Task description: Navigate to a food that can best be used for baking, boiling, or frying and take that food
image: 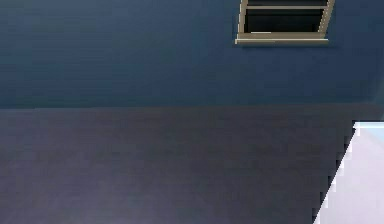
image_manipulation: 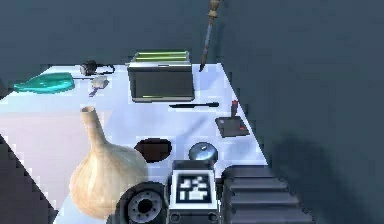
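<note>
Right under your lens sit the dark ribbed arm bar and the black gripper, and you can't tell whether it holds anything, while just beyond on the white table a dark brown oval lump lies beside the tan long-necked vase.

Dark blue wall, white table, tan vase, teal object.

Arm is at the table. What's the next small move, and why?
Probably extend the arm a little farther. The gripper sits at the white table's near edge, and the dark brown round thing, possibly the potato, lies just beyond it, between a tan vase and a grey dome.
</note>
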Controlling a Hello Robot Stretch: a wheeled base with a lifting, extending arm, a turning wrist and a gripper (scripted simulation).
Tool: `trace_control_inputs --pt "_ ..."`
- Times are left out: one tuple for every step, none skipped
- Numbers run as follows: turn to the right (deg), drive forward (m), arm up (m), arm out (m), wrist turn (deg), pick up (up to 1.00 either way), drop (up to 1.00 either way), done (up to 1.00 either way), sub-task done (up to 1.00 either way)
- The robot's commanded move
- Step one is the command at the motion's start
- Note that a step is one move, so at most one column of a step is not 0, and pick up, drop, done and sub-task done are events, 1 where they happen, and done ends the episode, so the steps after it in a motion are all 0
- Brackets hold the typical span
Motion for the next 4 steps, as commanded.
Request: trace_control_inputs --pt "0.0 0.0 0.0 0.16 0.0 0.0 0.0 0.0 0.0" --pt "0.0 0.0 0.0 0.0 45.0 0.0 0.0 0.0 0.0" --pt "0.0 0.0 0.0 0.0 45.0 0.0 0.0 0.0 0.0" --pt "0.0 0.0 0.0 0.0 45.0 0.0 0.0 0.0 0.0"
